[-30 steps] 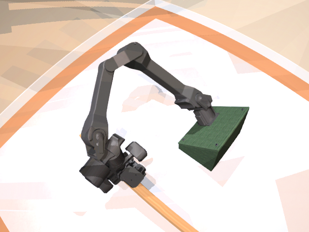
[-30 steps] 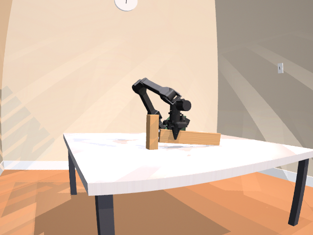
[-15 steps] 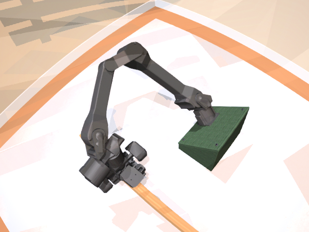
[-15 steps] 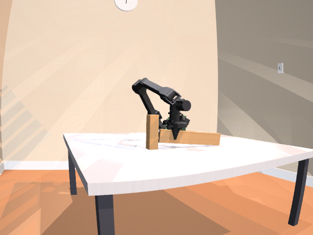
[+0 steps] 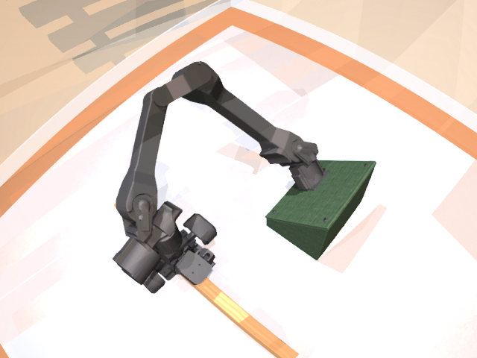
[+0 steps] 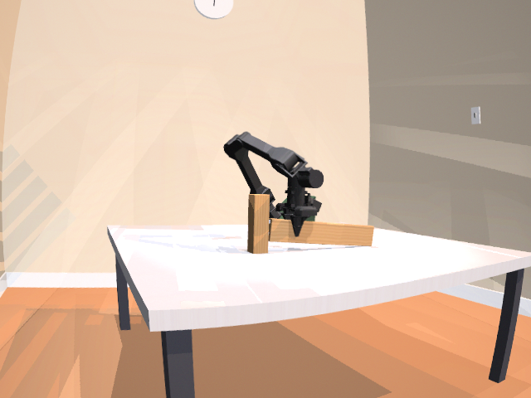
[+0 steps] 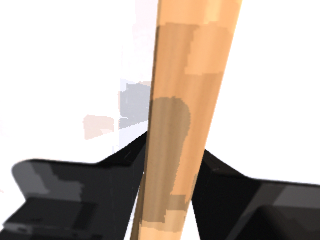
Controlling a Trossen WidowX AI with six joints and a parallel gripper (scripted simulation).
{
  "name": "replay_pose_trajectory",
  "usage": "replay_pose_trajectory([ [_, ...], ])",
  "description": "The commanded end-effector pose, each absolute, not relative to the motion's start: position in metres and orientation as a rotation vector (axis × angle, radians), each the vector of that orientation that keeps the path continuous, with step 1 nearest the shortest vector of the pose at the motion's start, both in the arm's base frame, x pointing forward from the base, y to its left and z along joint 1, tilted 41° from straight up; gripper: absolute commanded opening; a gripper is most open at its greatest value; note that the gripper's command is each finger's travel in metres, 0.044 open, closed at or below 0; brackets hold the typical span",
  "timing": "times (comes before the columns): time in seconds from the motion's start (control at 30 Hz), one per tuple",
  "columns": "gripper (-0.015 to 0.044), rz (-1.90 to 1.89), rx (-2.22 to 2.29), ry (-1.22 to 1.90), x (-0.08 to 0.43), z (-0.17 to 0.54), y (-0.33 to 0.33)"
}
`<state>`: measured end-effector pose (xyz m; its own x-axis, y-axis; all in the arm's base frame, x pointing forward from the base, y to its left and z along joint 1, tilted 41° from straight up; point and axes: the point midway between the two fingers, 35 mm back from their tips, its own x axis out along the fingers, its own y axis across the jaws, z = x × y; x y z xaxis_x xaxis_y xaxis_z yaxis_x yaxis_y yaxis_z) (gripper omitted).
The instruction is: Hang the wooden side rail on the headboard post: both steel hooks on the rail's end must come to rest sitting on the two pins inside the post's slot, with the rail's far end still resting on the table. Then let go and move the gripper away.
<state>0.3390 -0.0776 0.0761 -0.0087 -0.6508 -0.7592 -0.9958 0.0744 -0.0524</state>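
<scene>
The wooden side rail (image 5: 250,324) (image 6: 338,234) (image 7: 185,85) stands on its narrow edge and slopes slightly, its post end a little off the table and its far end low at the table top. My gripper (image 6: 296,233) (image 7: 172,157) is shut on the rail near its post end, one finger on each side; the top view hides the fingertips. The headboard post (image 6: 259,225) stands upright just left of the rail in the exterior view. A narrow gap shows between them, with a bit of metal hook (image 6: 270,221) near the top. The slot and pins are hidden, so hook seating cannot be told.
The green wedge-shaped base (image 5: 320,200) carries the arm on the white table (image 6: 222,291). In the top view the arm arches from the base over to the rail and hides the post almost fully. The table's edge runs in front of the post in the exterior view.
</scene>
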Motion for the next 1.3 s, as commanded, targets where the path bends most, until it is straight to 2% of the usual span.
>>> replay_pose_trajectory([
  [0.0,0.0000,0.700,-1.648,1.725,0.3395,0.0782,-0.0780],
  [1.27,0.0000,0.699,-1.648,1.725,0.3400,0.0814,-0.0810],
])
